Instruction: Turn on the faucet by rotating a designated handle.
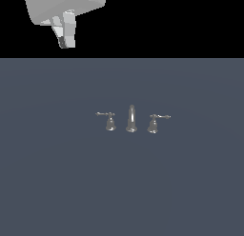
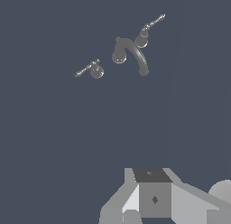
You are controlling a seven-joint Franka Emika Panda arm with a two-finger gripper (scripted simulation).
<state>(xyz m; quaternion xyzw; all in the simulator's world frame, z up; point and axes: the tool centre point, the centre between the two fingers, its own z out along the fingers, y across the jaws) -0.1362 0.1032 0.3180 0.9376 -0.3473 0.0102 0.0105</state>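
The faucet is a tiny grey metal set on the flat grey-blue floor: a curved spout between two bell-shaped knobs. The handle stands on the exterior view's left of the spout, with its thin lever pointing left. The twin knob has its lever pointing right. In the wrist view the handle, the spout and the twin knob lie far off. My gripper hangs high above and well to the exterior view's left of the handle. It looks open and holds nothing.
The white hand body fills the middle and right of the wrist view's lower edge. The grey-blue floor spreads wide around the faucet, against a black backdrop behind.
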